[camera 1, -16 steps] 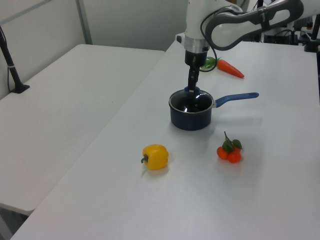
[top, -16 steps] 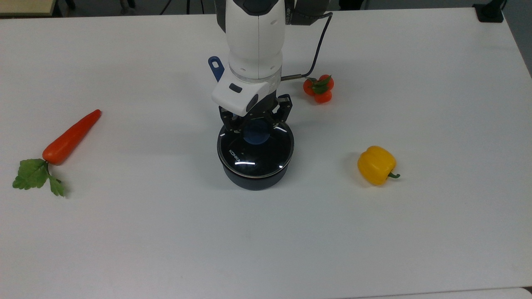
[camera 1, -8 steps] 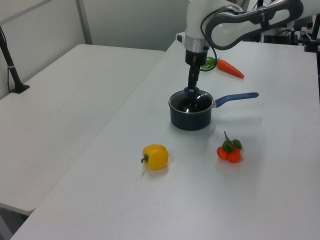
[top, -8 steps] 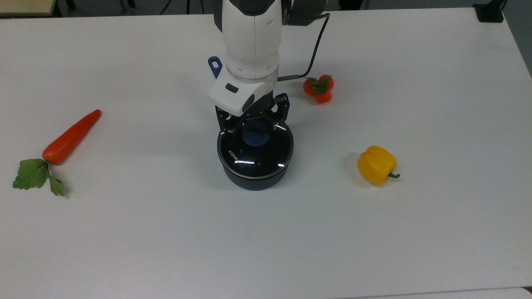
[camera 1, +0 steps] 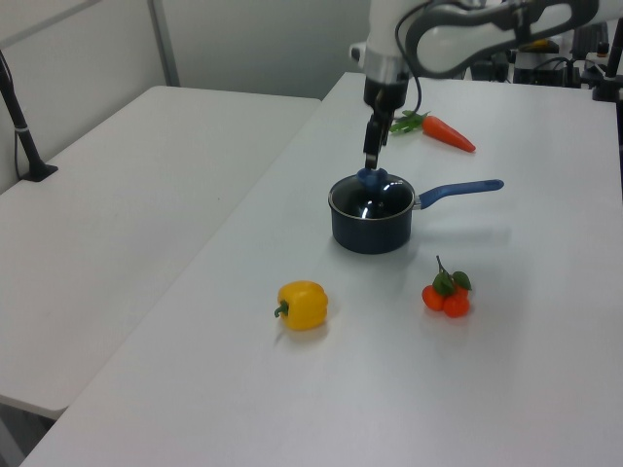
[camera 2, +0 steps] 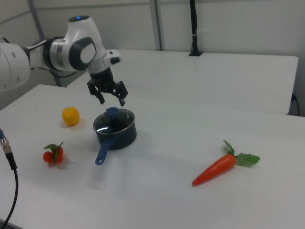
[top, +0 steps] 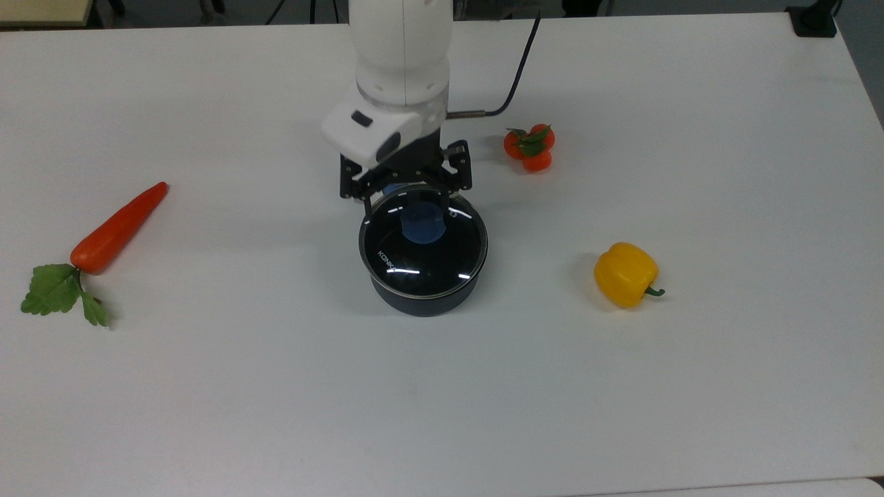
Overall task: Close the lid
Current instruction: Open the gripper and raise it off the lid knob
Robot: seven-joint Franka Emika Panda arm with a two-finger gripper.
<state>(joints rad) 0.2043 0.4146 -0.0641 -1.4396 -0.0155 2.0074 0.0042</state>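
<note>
The round glass lid (top: 423,250) (camera 2: 114,123) with white "KONKA" lettering lies flat on the dark blue saucepan (top: 423,298) (camera 1: 370,230) (camera 2: 117,137). Its blue knob (top: 423,226) (camera 1: 370,177) (camera 2: 112,112) stands free on top. My gripper (top: 407,190) (camera 1: 370,159) (camera 2: 112,101) hangs open just above the knob, its fingers spread and holding nothing. The pan's blue handle (camera 1: 459,189) (camera 2: 101,153) sticks out sideways; in the top view the arm hides it.
A carrot (top: 117,228) (camera 2: 217,169) lies at the top view's left. A tomato cluster (top: 529,148) (camera 1: 446,295) sits at the top view's upper right of the pan, and a yellow bell pepper (top: 625,274) (camera 1: 304,305) at the top view's right.
My gripper has opened off the blue knob and risen, drifting toward the top view's top. The lid stays seated on the saucepan.
</note>
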